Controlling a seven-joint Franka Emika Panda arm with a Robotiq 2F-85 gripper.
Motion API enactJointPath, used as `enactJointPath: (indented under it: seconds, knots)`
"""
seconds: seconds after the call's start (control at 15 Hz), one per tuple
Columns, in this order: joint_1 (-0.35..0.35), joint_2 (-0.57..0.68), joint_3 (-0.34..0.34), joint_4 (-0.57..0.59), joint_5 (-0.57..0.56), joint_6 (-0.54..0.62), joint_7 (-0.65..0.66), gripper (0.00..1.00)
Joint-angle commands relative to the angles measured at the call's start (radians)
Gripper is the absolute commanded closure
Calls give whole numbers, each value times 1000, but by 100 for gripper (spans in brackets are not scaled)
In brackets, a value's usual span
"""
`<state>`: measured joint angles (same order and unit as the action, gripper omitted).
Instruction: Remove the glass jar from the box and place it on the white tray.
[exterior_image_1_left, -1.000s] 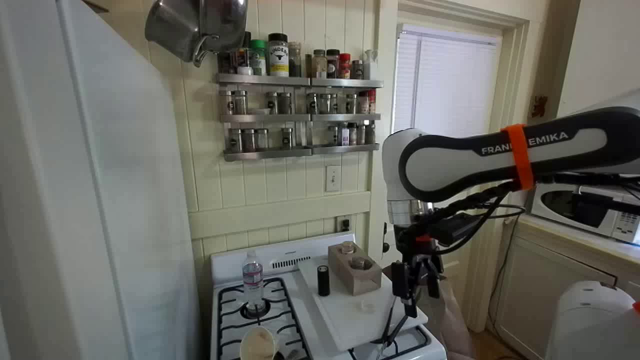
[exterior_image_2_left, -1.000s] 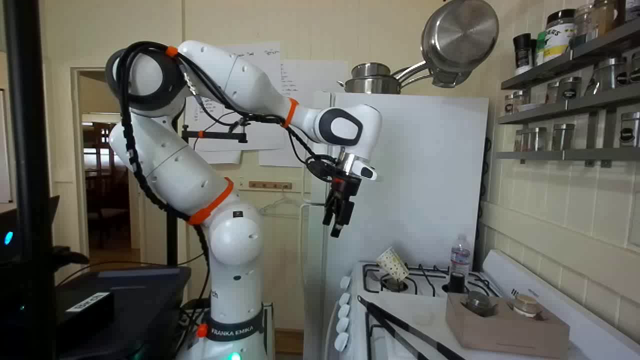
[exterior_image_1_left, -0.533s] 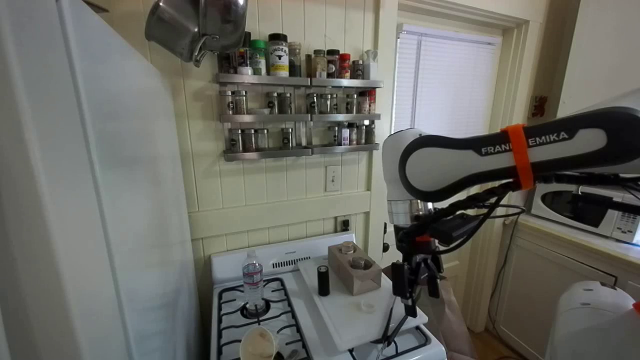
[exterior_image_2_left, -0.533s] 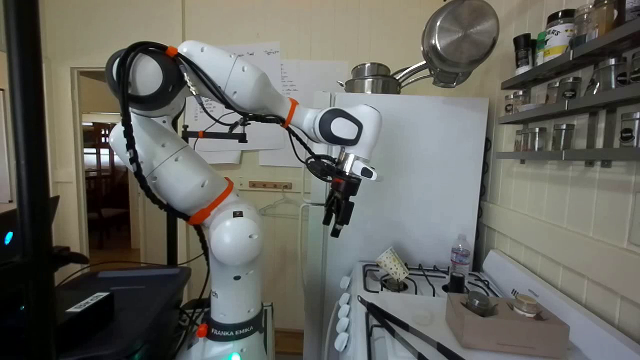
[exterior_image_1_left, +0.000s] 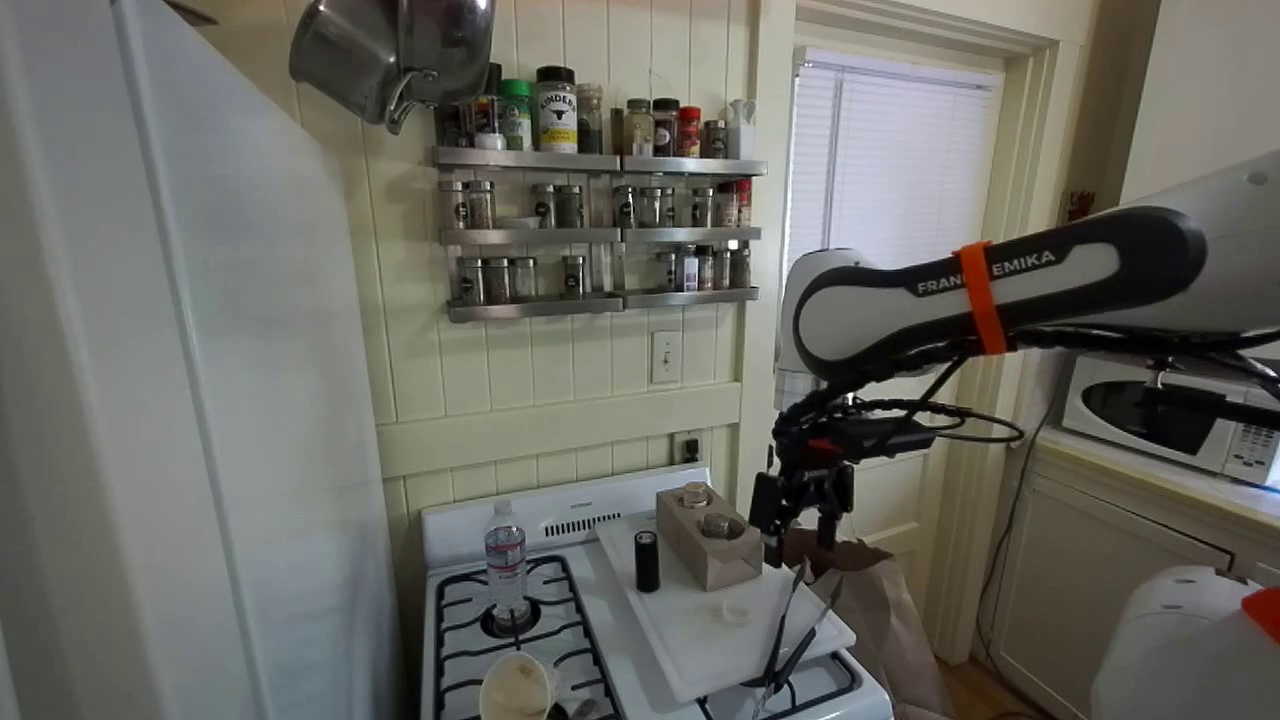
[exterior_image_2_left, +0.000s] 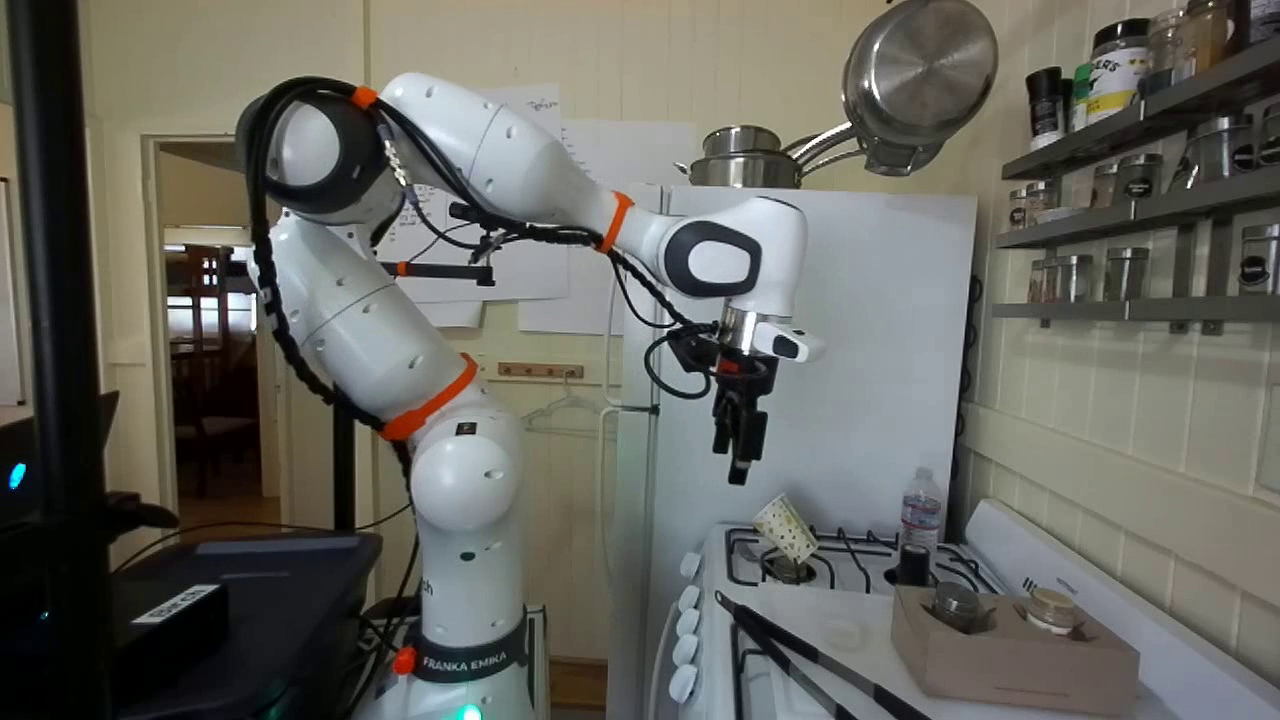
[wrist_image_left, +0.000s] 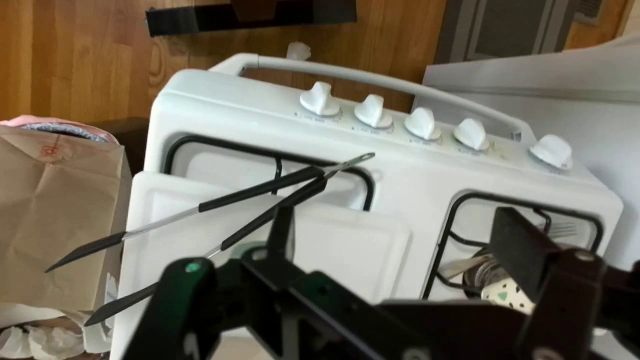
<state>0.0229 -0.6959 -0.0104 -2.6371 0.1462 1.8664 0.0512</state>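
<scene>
The tan box (exterior_image_1_left: 735, 566) stands on the white tray (exterior_image_1_left: 665, 640) and shows in both exterior views, with its long side plain in an exterior view (exterior_image_2_left: 1015, 662). The small glass jar with a dark top (exterior_image_1_left: 717, 526) sits in one of the box's two openings; its top also shows in an exterior view (exterior_image_2_left: 957, 603). My gripper (exterior_image_1_left: 800, 548) is open and empty, in the air above the stove's front, apart from box and jar. In the wrist view the gripper's (wrist_image_left: 395, 217) fingers are wide apart, with part of the tray (wrist_image_left: 345, 250) below. The jar is hidden there.
A pale-topped jar (exterior_image_2_left: 1052, 610) fills the box's other opening. Black tongs (wrist_image_left: 265, 190) lie across the tray's front edge. A clear round lid (exterior_image_1_left: 733, 612) and a black cylinder (exterior_image_1_left: 647, 562) are on the tray. A bottle (exterior_image_1_left: 506, 560) and tilted cup (exterior_image_2_left: 785, 527) are on the burners.
The arm is nearly still between the two earlier moments. Since then my gripper has moved over the stove, closer to the box, still open. The box, jars and tray have not moved.
</scene>
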Motion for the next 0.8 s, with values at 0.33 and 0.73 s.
enactJointPath:
  seconds: [0.33, 0.73]
  knots:
    - [-55, 206, -79, 134, 35, 67, -26, 0]
    - [-67, 310, -73, 149, 26, 451, -28, 0]
